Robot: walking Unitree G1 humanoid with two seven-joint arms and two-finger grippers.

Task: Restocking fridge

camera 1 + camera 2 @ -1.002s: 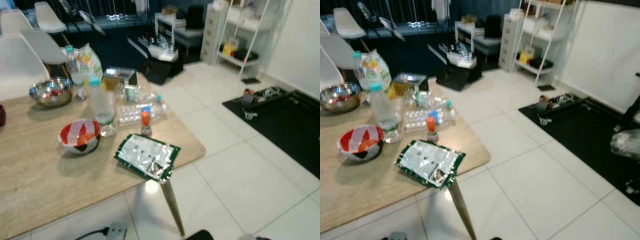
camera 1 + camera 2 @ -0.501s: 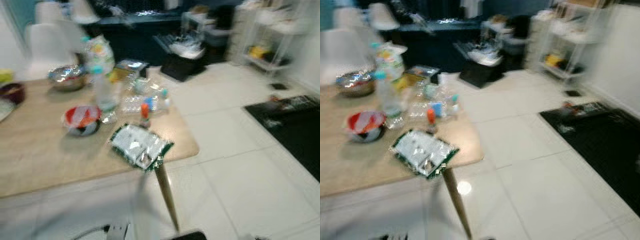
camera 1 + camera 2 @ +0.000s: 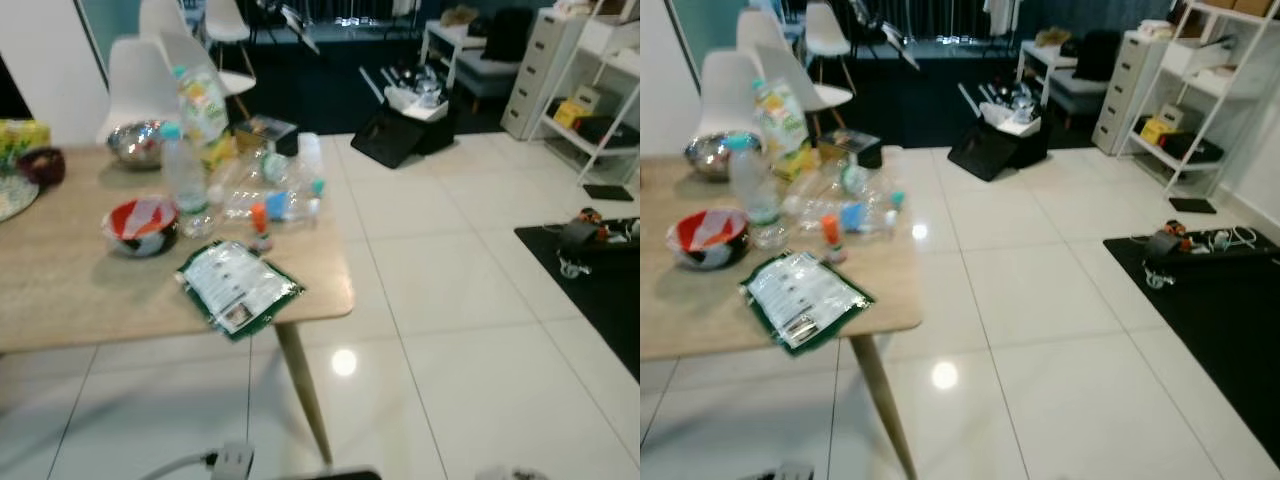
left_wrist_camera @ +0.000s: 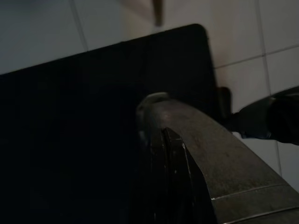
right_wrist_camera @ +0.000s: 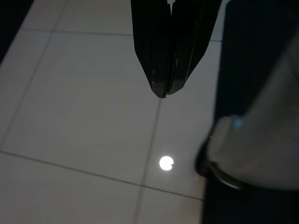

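Observation:
A wooden table [image 3: 90, 300] at the left carries the groceries. On it stand a clear water bottle [image 3: 183, 180], a red and white bowl [image 3: 142, 222] and a small orange-capped bottle [image 3: 260, 222]. Empty-looking plastic bottles [image 3: 280, 200] lie on their sides. A green and silver packet [image 3: 238, 288] lies flat near the table's front corner. My right gripper [image 5: 164, 91] hangs shut over the white floor tiles, holding nothing. In the dark left wrist view, my left gripper [image 4: 164, 140] hangs with its fingers pressed together beside my body.
A steel bowl [image 3: 140, 143], a snack bag [image 3: 203, 100] and a dark bowl [image 3: 45, 165] sit at the table's far side, with white chairs [image 3: 135, 75] behind. White tile floor [image 3: 460, 300] spreads to the right. A black mat [image 3: 600, 270] with cables lies far right, shelving [image 3: 1200, 90] beyond.
The whole picture has shifted: the camera has swung and drawn back, so the table sits further left and more floor shows. Things on the table have not moved.

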